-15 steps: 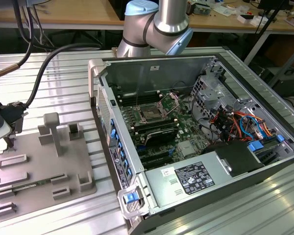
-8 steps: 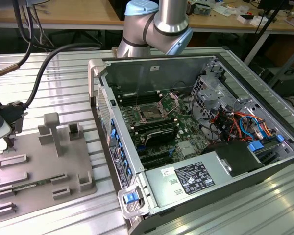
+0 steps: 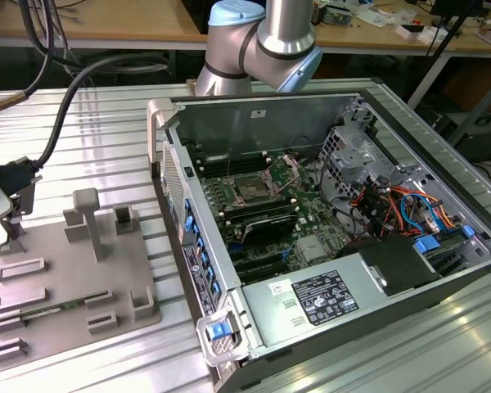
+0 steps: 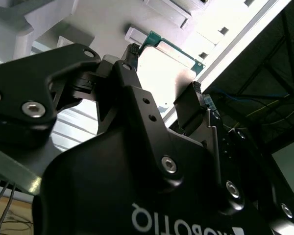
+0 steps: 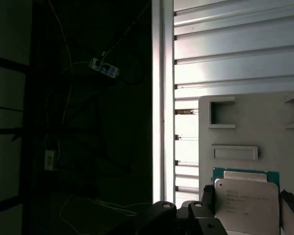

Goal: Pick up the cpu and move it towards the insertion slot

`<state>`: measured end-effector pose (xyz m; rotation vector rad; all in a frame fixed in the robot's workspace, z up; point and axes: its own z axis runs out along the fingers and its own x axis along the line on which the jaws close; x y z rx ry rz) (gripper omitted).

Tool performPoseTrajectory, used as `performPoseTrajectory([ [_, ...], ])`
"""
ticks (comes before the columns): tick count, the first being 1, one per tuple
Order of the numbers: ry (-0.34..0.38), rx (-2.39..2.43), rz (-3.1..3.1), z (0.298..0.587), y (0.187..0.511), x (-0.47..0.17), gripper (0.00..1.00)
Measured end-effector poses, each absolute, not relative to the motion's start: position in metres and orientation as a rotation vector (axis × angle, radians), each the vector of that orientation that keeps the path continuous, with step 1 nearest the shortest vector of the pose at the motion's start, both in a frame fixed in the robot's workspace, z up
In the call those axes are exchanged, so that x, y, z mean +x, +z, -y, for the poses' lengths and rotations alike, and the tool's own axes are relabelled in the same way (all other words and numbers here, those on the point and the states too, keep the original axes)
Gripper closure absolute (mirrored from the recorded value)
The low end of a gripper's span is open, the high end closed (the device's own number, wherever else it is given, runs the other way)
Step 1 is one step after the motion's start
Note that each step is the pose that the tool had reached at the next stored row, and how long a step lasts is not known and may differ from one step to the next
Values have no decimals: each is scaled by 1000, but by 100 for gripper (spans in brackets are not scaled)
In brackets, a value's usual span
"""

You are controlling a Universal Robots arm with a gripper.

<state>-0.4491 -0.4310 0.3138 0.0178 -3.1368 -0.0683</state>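
Over at the grey fixture plate [image 5: 245,110], near its edge by the slatted metal table [image 5: 235,49], the gripper [image 4: 162,73] has the cpu [image 5: 246,203] between its two black fingers [image 4: 196,95]. One finger presses on each of two opposite edges: closed on the chip. In both wrist views the cpu lies flat, level with the plate, its silvery top facing the camera. It is close to square, so no long axis stands out. Its sides run parallel to the plate's edges, and a thin green strip of board shows along the side turned away from the gripper body. Whether it rests on the plate or hangs just clear of it, I cannot tell.

On to the containers! The plate carries several shallow rectangular pockets [image 5: 234,152], and the two nearest the chip show nothing inside. In the exterior view, a thin green strip lies in one pocket [image 3: 53,311] toward the plate's near edge.

Across the table on the exterior view's right sits the open computer case [image 3: 159,131]. It holds a motherboard with the insertion slot [image 3: 252,188], dark centre exposed and metal bracket [image 3: 282,168] tilted up. It also holds a labelled power supply [image 3: 319,296] and a tangle of orange and blue cables [image 3: 393,201]. The slot is well apart from the cpu.
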Motion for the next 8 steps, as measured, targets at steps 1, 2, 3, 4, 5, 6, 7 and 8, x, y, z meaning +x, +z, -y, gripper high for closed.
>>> performPoseTrajectory([
  [1, -68, 18, 3137, 431, 316, -449, 45],
  [2, -68, 18, 3137, 431, 317, -449, 45],
  [3, -68, 18, 3137, 431, 319, -449, 45],
  [4, -68, 18, 3137, 431, 321, -449, 45],
  [5, -68, 18, 3137, 431, 323, -449, 45],
  [6, -68, 18, 3137, 431, 325, -449, 45],
  [7, -68, 18, 3137, 431, 327, -449, 45],
  [8, -68, 18, 3137, 431, 328, -449, 45],
])
